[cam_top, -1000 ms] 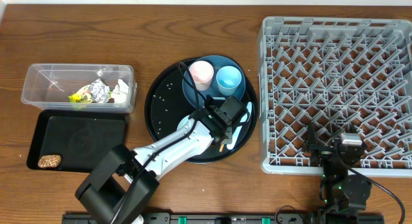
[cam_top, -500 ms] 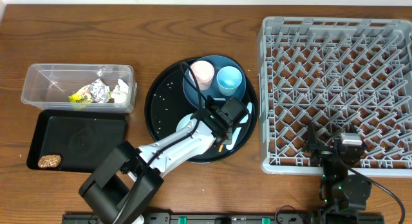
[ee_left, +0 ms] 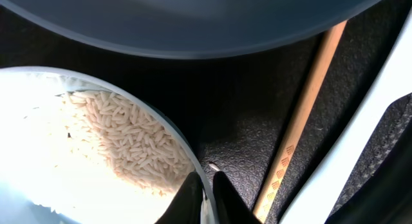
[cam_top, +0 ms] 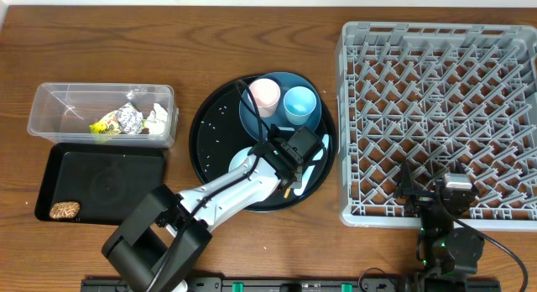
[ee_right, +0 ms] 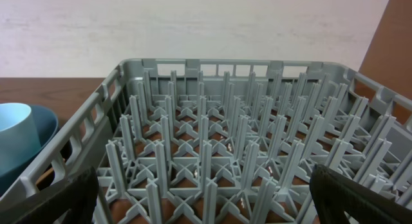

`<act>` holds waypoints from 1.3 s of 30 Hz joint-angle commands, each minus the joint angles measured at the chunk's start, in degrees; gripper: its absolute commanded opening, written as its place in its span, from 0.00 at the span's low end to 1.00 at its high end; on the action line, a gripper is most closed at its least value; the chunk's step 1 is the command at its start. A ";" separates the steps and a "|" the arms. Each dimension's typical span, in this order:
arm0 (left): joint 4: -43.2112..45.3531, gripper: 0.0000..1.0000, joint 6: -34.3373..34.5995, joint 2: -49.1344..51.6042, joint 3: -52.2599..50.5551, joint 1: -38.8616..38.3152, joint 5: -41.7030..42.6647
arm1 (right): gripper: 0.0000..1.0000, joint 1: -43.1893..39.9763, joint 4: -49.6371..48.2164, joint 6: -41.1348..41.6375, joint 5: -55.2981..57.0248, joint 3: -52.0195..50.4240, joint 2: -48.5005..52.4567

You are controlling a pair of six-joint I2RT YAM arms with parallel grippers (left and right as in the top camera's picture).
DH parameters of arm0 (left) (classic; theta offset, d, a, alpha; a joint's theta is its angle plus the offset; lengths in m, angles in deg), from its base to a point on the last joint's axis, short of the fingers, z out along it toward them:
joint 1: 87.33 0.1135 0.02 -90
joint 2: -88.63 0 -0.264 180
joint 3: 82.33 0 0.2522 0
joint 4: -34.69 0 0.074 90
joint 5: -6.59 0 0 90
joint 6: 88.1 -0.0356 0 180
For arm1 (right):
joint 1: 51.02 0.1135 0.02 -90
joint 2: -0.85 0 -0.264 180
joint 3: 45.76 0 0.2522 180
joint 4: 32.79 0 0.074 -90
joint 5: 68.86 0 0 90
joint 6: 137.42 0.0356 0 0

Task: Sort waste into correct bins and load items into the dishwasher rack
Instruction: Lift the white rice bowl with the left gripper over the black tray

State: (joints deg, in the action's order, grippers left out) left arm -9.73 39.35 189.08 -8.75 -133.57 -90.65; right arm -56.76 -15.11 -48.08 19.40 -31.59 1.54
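Since a second ago only the left arm's elbow has shifted slightly; the arm still reaches from the worktop's [cam_top: 126, 40] near edge over the round black tray [cam_top: 205, 141], the left end effector [ee_left: 205, 193] pinching the rim of the white bowl [ee_left: 58, 121] on the tray's near half. The bowl holds a heap of white rice grains [ee_left: 129, 147], with the wooden chopstick [ee_left: 302, 114] lying on the tray just beside it and the dark blue plate [ee_left: 193, 18] farther back. The right end effector [ee_right: 206, 208] hangs spread wide, right of the tray at the grey rack's [ee_right: 212, 153] near edge.
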 commanded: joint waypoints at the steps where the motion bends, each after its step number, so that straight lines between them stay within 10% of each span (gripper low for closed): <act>1: 0.11 0.11 -0.33 -0.87 0.11 0.24 -0.35 | 0.99 0.46 0.20 -0.48 -0.20 -0.09 -0.04; 39: -3.48 0.06 -7.45 -8.52 0.48 0.33 -0.39 | 0.99 0.46 0.20 -0.48 -0.20 -0.09 -0.04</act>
State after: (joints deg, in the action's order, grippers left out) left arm -12.48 32.93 182.46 -8.75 -133.52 -90.67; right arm -56.76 -15.11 -48.08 19.40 -31.59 1.54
